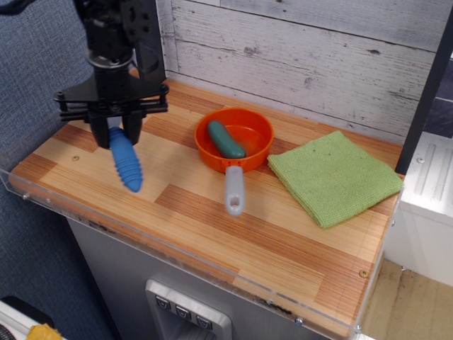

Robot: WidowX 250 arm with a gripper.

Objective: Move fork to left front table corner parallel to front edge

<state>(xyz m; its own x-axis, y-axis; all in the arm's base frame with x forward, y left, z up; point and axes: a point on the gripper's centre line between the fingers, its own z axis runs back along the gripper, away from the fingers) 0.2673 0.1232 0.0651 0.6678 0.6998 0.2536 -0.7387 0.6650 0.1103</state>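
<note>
View count: you have one view only, so nothing is shared between cameras.
Position: you look from in front of the table (212, 212), raised, off toward its right.
Facing: down and across, toward the plank wall (297, 49).
Nearness: moderate; the whole tabletop fits.

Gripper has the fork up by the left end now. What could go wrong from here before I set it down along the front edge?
1. The gripper pinches the fork only near its top, with the blue handle hanging down at a slant; it could swing or slip.
2. The handle points toward the front edge rather than along it, so it may land crooked unless the wrist turns.
3. Lowered too near the low acrylic strip, the tip could catch it.
</note>
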